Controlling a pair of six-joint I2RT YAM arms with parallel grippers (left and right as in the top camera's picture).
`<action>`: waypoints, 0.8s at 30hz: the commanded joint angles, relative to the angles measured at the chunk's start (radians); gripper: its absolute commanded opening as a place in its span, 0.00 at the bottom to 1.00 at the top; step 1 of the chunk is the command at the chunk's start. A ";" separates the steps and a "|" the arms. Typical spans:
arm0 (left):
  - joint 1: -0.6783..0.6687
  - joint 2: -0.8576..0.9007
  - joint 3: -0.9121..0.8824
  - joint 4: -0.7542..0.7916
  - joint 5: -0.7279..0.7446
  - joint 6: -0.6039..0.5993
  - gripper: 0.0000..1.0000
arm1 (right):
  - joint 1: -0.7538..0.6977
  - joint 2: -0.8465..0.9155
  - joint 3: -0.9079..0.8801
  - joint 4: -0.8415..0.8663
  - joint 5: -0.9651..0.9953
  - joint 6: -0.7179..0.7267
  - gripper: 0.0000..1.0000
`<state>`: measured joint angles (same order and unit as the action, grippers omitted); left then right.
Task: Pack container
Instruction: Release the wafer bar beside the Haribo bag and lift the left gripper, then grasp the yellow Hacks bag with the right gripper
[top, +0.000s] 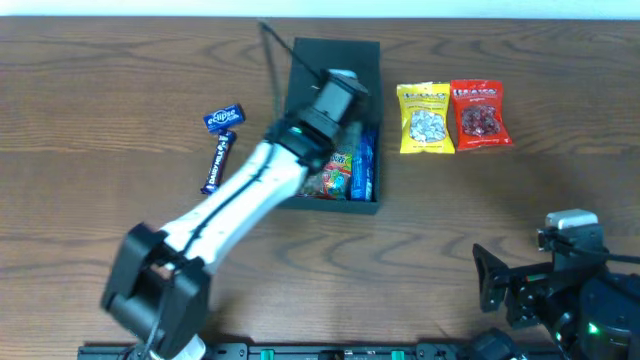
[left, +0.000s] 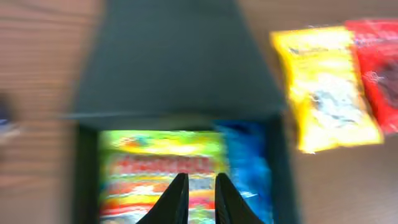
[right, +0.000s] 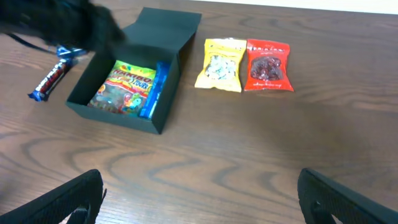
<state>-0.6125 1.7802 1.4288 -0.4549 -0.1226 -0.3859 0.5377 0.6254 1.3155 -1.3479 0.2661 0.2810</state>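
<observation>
The dark teal container (top: 330, 52) stands open at the table's centre back, its flap lid laid away from me. It holds a colourful candy packet (right: 124, 84) and a blue packet (right: 154, 90). My left gripper (top: 340, 85) hovers over the container; in the left wrist view its fingers (left: 200, 177) are nearly together with nothing between them, above the colourful packet (left: 155, 165). My right gripper (right: 199, 186) is wide open and empty near the table's front right (top: 500, 285).
A yellow snack packet (top: 426, 118) and a red snack packet (top: 479, 113) lie side by side right of the container. Two dark blue chocolate bars (top: 224, 118) (top: 218, 162) lie to its left.
</observation>
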 joint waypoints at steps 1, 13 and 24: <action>0.123 -0.040 0.021 -0.053 -0.087 0.016 0.16 | -0.016 -0.002 0.012 0.011 0.022 0.010 0.99; 0.386 -0.040 0.021 -0.087 -0.008 0.071 0.85 | -0.017 0.167 -0.178 0.354 0.052 0.010 0.99; 0.411 -0.040 0.021 0.045 -0.007 0.128 0.97 | -0.278 0.684 -0.178 0.826 -0.140 -0.004 0.97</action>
<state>-0.2073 1.7451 1.4322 -0.4210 -0.1307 -0.2798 0.3561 1.2274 1.1389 -0.5549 0.2413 0.2779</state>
